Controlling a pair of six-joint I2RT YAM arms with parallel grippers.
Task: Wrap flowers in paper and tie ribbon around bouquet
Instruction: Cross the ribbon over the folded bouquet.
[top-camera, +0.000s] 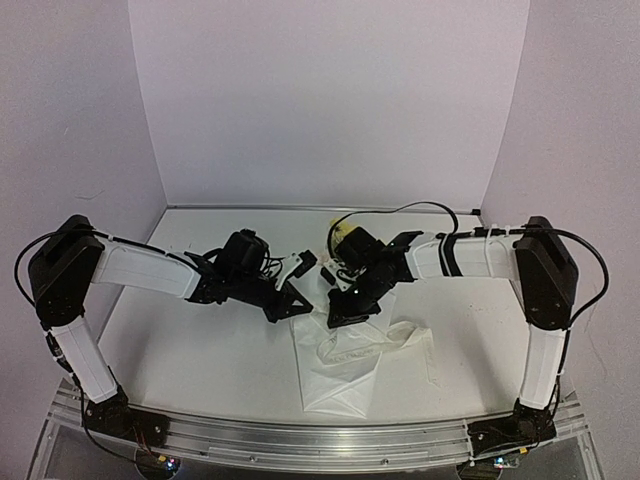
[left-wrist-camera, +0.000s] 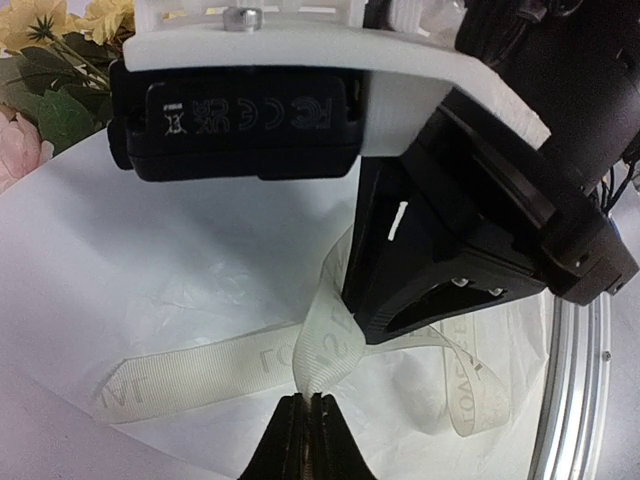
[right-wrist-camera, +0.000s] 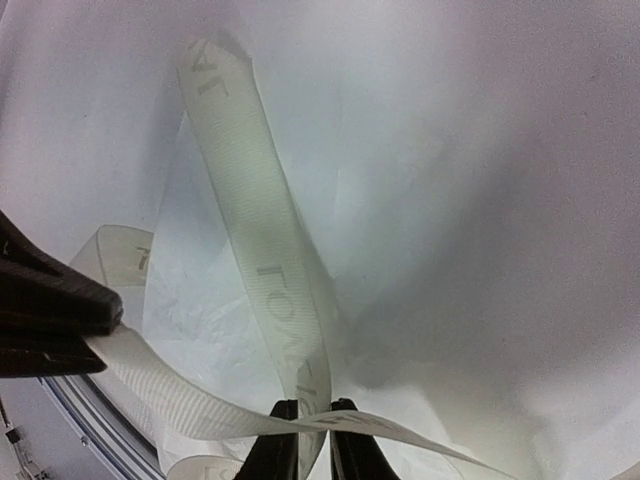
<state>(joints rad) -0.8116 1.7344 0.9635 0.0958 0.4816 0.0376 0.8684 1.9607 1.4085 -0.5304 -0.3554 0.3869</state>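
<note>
Ribbon (left-wrist-camera: 200, 372), cream-white with faint lettering, lies looped across the paper (left-wrist-camera: 150, 250) at mid-table and is gripped from both sides. The left gripper (left-wrist-camera: 308, 402) has its jaws together on a fold of the strip. The right gripper (right-wrist-camera: 308, 415), jaws nearly closed, has the strip running between its fingertips.

From above, the two black wrists crowd over the far end of the crumpled sheet and hide the grips, but much of the ribbon shows. Only the near part of the paper shows, spread toward the aluminium rail (top-camera: 320, 437).

The left wrist camera gives the clear look at the flowers (left-wrist-camera: 45, 30): yellow heads and green leaves at the sheet's far end, partly behind a black box (left-wrist-camera: 240, 115) on the right wrist. The right wrist camera shows the left fingers side-on, clamped on the strip, with paper beneath.
</note>
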